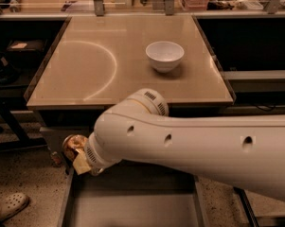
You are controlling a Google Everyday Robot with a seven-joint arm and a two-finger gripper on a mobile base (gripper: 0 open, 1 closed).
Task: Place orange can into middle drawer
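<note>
The white arm [189, 145] reaches in from the right, below the desk's [85, 79] near edge. Under it the grey middle drawer [132, 207] stands open. A white bowl [164, 56] sits just right of centre on the desk. The orange can [74, 145] hangs above the drawer's far-left corner, with the gripper [79, 156] jaws clenched on it. The can is probably light, thin-walled and slick, so its sides are best held gently.

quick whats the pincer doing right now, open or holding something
Pincer: closed, holding the orange can over the left edge of the open middle drawer.
</note>
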